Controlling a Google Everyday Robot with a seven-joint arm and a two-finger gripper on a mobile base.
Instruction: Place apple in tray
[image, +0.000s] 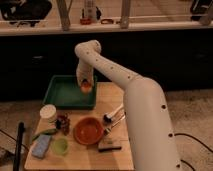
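shows white with a scatter of small dark dots along the arm (112, 72), down to the pale gripper (86, 85) with its orange-red fingers shut over the right side of the deep green tray (62, 95). sets these on a light tan wooden table (107, 97) carrying a plain orange bowl (88, 130), a light green cup (60, 145), a white tub (48, 113) and a blue pad (41, 145). puts a near-black wall (170, 55) behind, under a pale counter (150, 25).
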